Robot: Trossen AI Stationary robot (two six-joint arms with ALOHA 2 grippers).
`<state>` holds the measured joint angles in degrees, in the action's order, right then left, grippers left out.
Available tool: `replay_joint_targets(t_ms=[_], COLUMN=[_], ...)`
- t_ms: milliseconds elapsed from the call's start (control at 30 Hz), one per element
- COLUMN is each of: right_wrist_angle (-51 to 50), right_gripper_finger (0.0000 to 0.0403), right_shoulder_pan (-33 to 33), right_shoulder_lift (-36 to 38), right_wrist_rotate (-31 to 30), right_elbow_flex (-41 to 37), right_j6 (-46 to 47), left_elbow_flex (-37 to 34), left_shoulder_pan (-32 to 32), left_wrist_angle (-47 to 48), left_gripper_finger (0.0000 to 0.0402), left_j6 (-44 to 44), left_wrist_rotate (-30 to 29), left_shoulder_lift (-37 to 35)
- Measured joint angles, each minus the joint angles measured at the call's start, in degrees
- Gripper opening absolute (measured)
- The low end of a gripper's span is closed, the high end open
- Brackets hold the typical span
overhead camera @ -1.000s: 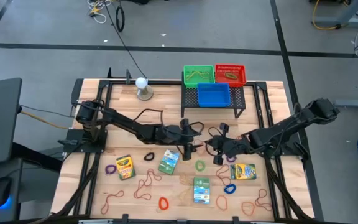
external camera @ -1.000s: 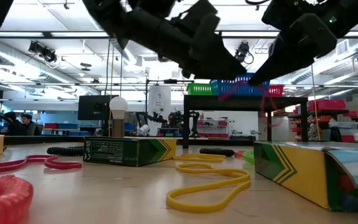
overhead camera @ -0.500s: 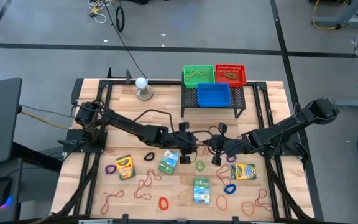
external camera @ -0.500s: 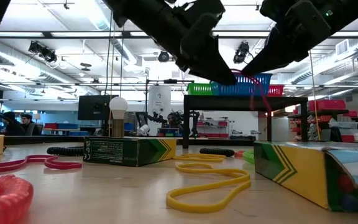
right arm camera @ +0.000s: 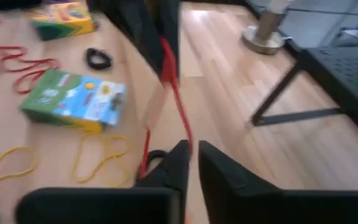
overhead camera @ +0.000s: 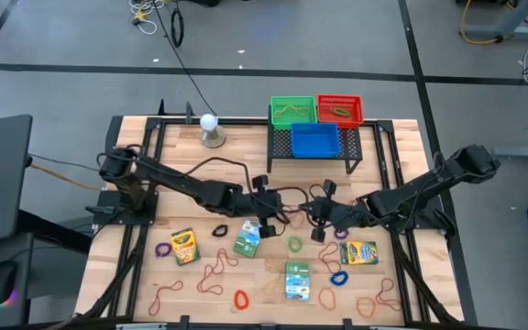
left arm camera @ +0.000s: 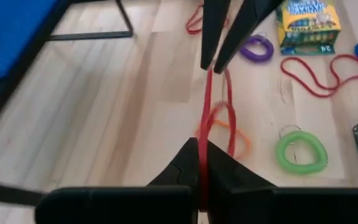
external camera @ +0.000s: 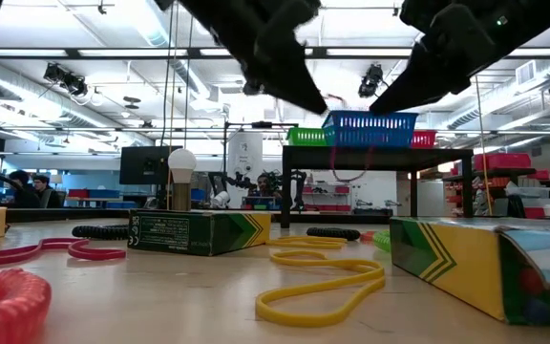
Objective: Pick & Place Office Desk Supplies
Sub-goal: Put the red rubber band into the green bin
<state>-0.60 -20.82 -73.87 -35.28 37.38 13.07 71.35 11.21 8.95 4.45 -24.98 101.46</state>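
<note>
Before the black mesh rack (overhead camera: 315, 151): both arms meet above the table.
Band: thin red rubber band (left arm camera: 205, 115), hanging slack between grippers.
Left gripper (left arm camera: 202, 163): clamped on band's near end.
Right gripper (right arm camera: 189, 157): pinching opposite end, fingers slightly parted.

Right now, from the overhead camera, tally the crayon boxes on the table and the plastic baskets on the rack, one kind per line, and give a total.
crayon boxes: 4
plastic baskets (green, red, blue): 3
Total: 7
</note>
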Motion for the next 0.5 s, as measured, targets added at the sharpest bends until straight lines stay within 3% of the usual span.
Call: replay_joint_targets(t_ms=[133, 233, 500], right_wrist_angle=[-0.4, -0.53, -1.33], right_gripper_finger=[0.0084, 0.009, 0.0018], right_shoulder_pan=[0.02, 0.02, 0.02], right_shoulder_lift=[0.0, 0.0, 0.0], right_wrist_rotate=[-2.15, -2.08, -1.98], right_elbow_flex=[-0.01, -0.01, -0.01], right_j6=[1.04, 1.03, 0.58], left_elbow_flex=[0.02, 0.0, 0.13], left_shoulder_pan=[-1.15, -2.76, -10.25], left_wrist_angle=[0.73, 0.56, 0.56], left_gripper_finger=[0.0004, 0.0004, 0.0004], left_j6=[1.1, 2.43, 3.67], left_wrist_rotate=[-1.82, -3.14, -3.92], left_shoulder_lift=[-3.96, -7.33, -15.09])
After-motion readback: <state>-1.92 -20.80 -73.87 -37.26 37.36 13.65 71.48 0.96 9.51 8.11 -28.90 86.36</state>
